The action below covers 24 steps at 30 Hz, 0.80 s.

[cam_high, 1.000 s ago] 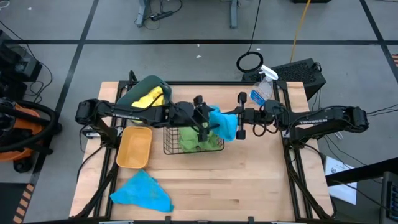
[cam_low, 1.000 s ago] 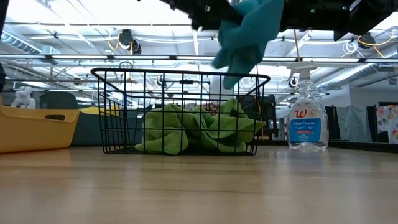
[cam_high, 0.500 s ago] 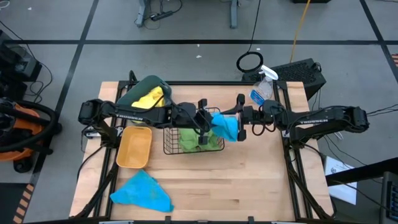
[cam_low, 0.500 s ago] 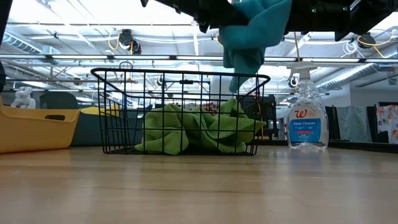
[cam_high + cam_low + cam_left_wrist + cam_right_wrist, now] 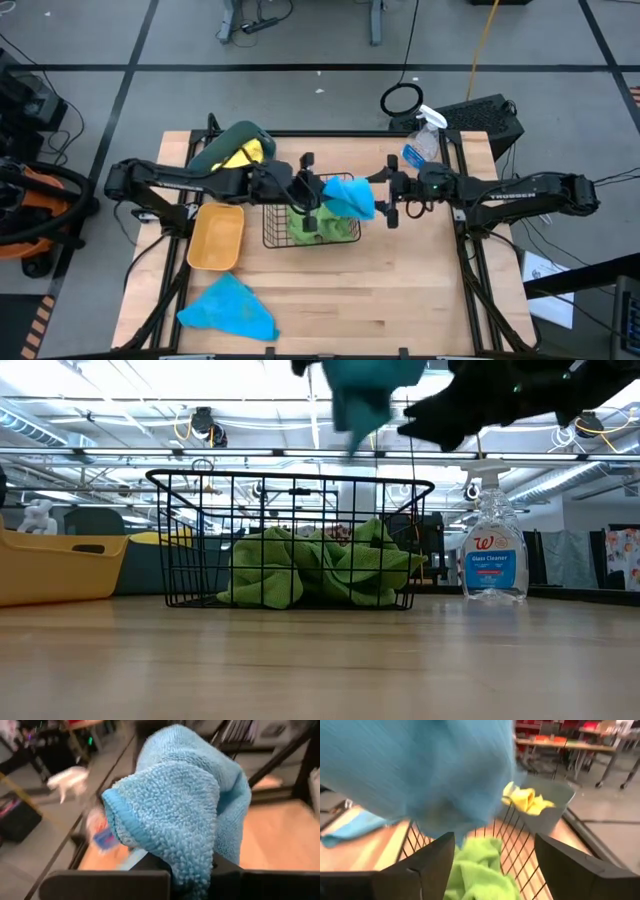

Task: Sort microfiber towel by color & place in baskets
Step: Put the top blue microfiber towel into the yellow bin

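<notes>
I am holding a blue microfiber towel (image 5: 349, 195) in my left gripper (image 5: 318, 196), fingers clamped tight on its folded edge, and it is hanging in the air above the black wire basket (image 5: 275, 228), over the side nearer my right arm. My right gripper (image 5: 388, 200) is sitting just beside the towel with its fingers spread apart and nothing between them, so the cloth is in my left hand alone. As for progress, I am judging the sort to be well past halfway: green towels (image 5: 320, 565) are lying bunched in the wire basket, and yellow towels (image 5: 240, 158) are sitting in the teal tub (image 5: 228, 142) at the far left of the table. The shallow yellow-orange bin (image 5: 216, 237), just in front of the tub and a little way off the wire basket's left side, is showing only its bare floor, so I am taking it as the place for blue. Two blue pieces are left: the one I am carrying and another blue towel (image 5: 229, 309) lying crumpled on the wood near the front left corner. The clear spray bottle (image 5: 495, 550) is standing upright at the far right, apart from the baskets, and needs no handling.
</notes>
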### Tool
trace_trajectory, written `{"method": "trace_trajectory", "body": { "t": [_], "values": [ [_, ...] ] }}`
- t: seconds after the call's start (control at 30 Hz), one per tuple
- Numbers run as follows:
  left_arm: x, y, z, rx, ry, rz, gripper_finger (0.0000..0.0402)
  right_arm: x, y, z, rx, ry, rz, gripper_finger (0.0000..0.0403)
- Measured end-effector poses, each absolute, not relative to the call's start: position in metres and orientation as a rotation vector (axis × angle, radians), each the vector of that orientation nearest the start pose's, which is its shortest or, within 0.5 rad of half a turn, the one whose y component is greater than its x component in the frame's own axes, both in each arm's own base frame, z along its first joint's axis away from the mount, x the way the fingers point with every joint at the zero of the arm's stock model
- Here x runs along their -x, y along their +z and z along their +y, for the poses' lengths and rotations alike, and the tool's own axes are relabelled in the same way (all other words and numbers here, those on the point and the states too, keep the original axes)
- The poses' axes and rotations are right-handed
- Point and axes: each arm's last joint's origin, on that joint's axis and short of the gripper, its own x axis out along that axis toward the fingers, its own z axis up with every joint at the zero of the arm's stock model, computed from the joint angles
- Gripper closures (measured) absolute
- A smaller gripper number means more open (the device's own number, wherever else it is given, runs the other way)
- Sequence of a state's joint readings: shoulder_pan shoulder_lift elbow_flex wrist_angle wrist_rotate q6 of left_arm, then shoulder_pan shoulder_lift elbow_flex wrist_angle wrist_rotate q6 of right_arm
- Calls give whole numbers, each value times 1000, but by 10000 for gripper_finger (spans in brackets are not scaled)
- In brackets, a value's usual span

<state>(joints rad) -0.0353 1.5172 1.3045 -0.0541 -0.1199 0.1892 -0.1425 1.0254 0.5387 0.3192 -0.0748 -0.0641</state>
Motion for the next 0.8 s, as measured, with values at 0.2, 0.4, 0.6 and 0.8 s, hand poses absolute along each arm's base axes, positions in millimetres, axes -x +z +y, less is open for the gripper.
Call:
{"method": "trace_trajectory", "body": {
  "t": [0.2, 0.4, 0.6, 0.8],
  "values": [
    [-323, 371, -11, -191, 82, 268, 386, -217, 245, -29, 40, -57, 252, 124],
    [-300, 367, -9, -132, 101, 427, 386, -215, 240, -29, 55, -51, 316, 124],
    [-274, 365, -12, 16, 133, 580, 386, -214, 240, -29, 88, -47, 320, 124],
    [-240, 366, -26, 154, 207, 703, 386, -214, 240, -29, 118, -44, 322, 124]
  ]
}}
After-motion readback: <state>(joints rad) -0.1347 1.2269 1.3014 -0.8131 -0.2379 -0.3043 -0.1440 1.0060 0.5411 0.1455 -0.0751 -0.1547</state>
